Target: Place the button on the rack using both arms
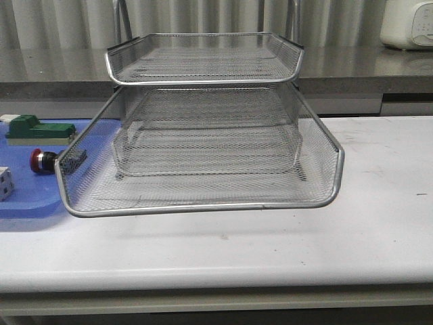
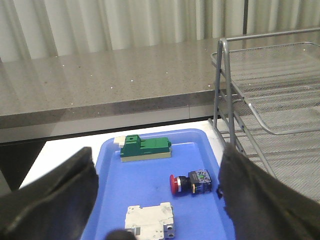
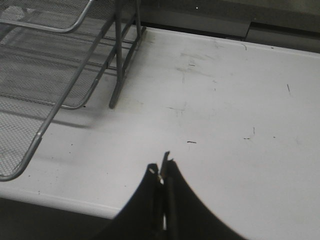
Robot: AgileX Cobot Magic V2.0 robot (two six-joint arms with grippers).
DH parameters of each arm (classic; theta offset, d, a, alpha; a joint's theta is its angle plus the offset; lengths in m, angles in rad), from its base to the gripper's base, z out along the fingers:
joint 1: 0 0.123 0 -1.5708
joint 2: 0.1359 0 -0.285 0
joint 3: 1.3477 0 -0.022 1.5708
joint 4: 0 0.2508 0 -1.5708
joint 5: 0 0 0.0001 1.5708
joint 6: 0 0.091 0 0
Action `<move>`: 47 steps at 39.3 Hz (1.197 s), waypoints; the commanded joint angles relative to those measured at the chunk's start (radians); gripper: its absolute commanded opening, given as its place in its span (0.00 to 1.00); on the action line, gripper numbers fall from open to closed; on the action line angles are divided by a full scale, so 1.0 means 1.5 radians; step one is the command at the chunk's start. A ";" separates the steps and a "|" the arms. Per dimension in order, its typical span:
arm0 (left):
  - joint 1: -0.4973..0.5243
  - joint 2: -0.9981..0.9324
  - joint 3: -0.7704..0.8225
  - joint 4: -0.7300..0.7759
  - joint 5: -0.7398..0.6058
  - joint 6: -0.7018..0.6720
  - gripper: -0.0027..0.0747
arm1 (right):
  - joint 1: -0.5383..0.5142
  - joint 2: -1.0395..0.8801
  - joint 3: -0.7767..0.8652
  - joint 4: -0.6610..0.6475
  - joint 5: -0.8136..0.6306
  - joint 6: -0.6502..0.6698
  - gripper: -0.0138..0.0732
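Note:
The button [image 2: 190,182] lies on its side on the blue tray [image 2: 150,200], red cap pointing away from the rack; in the front view the button [image 1: 42,161] peeks out just left of the rack's bottom tier. The silver wire-mesh rack [image 1: 203,135] stands mid-table, and its posts and tiers [image 2: 270,100] fill one side of the left wrist view. My left gripper [image 2: 155,200] hangs open above the tray, the button lying between its wide-spread fingers [image 2: 260,200] and below them. My right gripper [image 3: 162,167] is shut on nothing over bare white table beside the rack [image 3: 55,75].
On the blue tray also sit a green block [image 2: 146,147] and a white cube-like part [image 2: 150,220]; the green block [image 1: 37,130] and the white part [image 1: 5,183] show at the far left in front. A grey counter ledge [image 1: 365,68] runs behind the table.

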 commanded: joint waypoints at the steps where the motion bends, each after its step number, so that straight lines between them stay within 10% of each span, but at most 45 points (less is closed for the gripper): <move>1: -0.001 0.009 -0.023 0.000 -0.053 0.000 0.64 | 0.002 -0.069 0.016 -0.008 -0.059 0.003 0.03; 32: -0.001 0.009 -0.023 0.000 -0.055 0.000 0.65 | 0.002 -0.152 0.034 -0.008 -0.057 0.003 0.03; 47: -0.001 0.012 -0.023 -0.040 -0.190 -0.001 0.86 | 0.002 -0.152 0.034 -0.008 -0.057 0.003 0.03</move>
